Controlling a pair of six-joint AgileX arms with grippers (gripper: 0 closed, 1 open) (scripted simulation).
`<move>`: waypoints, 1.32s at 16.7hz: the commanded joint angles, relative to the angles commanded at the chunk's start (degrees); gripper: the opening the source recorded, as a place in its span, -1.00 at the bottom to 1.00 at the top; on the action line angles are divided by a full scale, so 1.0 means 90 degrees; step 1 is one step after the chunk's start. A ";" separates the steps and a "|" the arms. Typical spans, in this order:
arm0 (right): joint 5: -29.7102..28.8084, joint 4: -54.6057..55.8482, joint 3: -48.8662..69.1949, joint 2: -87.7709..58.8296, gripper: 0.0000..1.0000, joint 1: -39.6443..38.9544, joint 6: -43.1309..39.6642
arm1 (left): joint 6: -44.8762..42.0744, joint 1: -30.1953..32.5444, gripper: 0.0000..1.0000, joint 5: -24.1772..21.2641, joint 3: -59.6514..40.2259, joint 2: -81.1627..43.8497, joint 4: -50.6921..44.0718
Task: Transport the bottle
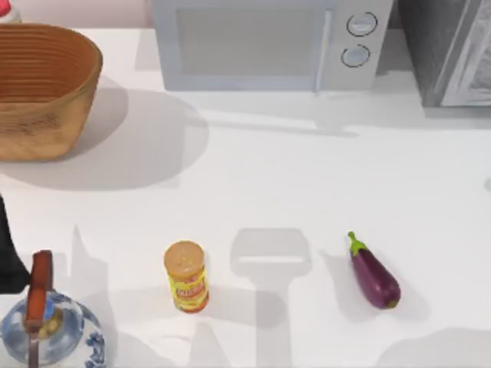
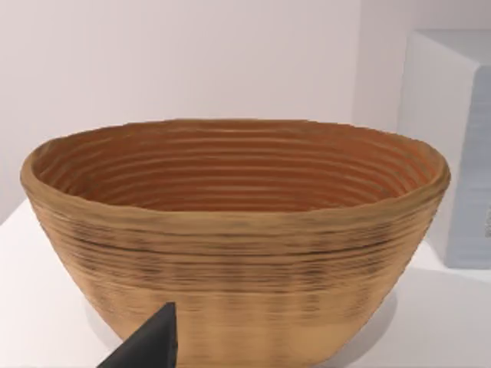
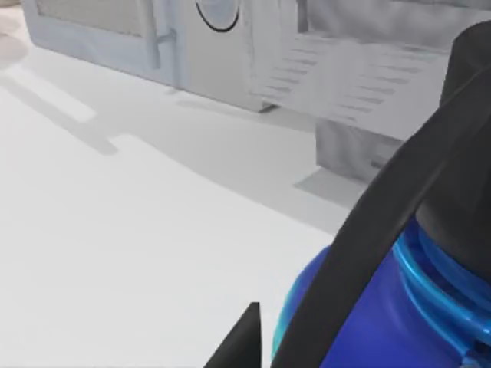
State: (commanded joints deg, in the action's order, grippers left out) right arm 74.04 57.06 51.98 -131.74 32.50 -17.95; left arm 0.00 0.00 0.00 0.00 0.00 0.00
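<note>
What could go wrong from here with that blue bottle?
1. The right gripper seems to hold the bottle high up, near its black cap; such a grip might let it swing or slip.
2. If carried low across the table, it could knock the eggplant or topple the upright yellow can.
The left arm waits facing the basket.

We can't read any text. Yellow can (image 1: pixel 186 277), lower centre-left of top view, has a red label band w/ lettering, too small to make out. Microwave (image 1: pixel 265 42), top centre, has 2 round dials, no legible marks. Nothing readable in wrist views.
</note>
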 joint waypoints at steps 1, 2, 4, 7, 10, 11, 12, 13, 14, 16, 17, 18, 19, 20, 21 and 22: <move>-0.0011 0.0220 0.0008 -0.0024 -1.00 0.0070 0.0031 | 0.0000 0.0000 1.00 0.0000 0.0000 0.0000 0.0000; -0.0015 0.0379 0.0019 -0.0041 -1.00 0.0134 0.0039 | 0.0000 0.0000 1.00 0.0000 0.0000 0.0000 0.0000; -0.0018 0.0497 0.0029 -0.0053 -1.00 0.0195 0.0032 | 0.0000 0.0000 1.00 0.0000 0.0000 0.0000 0.0000; -0.0018 0.0497 0.0029 -0.0053 -1.00 0.0195 0.0032 | 0.0000 0.0000 1.00 0.0000 0.0000 0.0000 0.0000; -0.0018 0.0497 0.0029 -0.0053 -0.55 0.0195 0.0032 | 0.0000 0.0000 1.00 0.0000 0.0000 0.0000 0.0000; -0.0018 0.0497 0.0029 -0.0053 -0.40 0.0195 0.0032 | 0.0000 0.0000 1.00 0.0000 0.0000 0.0000 0.0000; -0.0018 0.0497 0.0029 -0.0053 -0.25 0.0195 0.0032 | 0.0000 0.0000 1.00 0.0000 0.0000 0.0000 0.0000; -0.0018 0.0497 0.0029 -0.0053 -0.10 0.0195 0.0032 | 0.0000 0.0000 1.00 0.0000 0.0000 0.0000 0.0000; -0.0018 0.0497 0.0029 -0.0053 0.06 0.0195 0.0032 | 0.0000 0.0000 1.00 0.0000 0.0000 0.0000 0.0000; -0.0018 0.0497 0.0029 -0.0053 0.36 0.0195 0.0032 | 0.0000 0.0000 1.00 0.0000 0.0000 0.0000 0.0000; -0.0018 0.0497 0.0029 -0.0053 0.51 0.0195 0.0032 | 0.0000 0.0000 1.00 0.0000 0.0000 0.0000 0.0000; -0.0018 0.0497 0.0029 -0.0053 0.66 0.0195 0.0032 | 0.0000 0.0000 1.00 0.0000 0.0000 0.0000 0.0000; -0.0018 0.0497 0.0029 -0.0053 0.81 0.0195 0.0032 | 0.0000 0.0000 1.00 0.0000 0.0000 0.0000 0.0000; -0.0018 0.0497 0.0029 -0.0053 0.96 0.0195 0.0032 | 0.0000 0.0000 1.00 0.0000 0.0000 0.0000 0.0000; -0.0018 0.0497 0.0029 -0.0053 1.00 0.0195 0.0032 | 0.0000 0.0000 1.00 0.0000 0.0000 0.0000 0.0000; -0.0018 0.0497 0.0029 -0.0053 1.00 0.0195 0.0032 | 0.0000 0.0000 1.00 0.0000 0.0000 0.0000 0.0000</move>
State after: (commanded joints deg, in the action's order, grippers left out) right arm 73.87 61.53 52.24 -132.21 34.26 -17.66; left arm 0.00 0.00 0.00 0.00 0.00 0.00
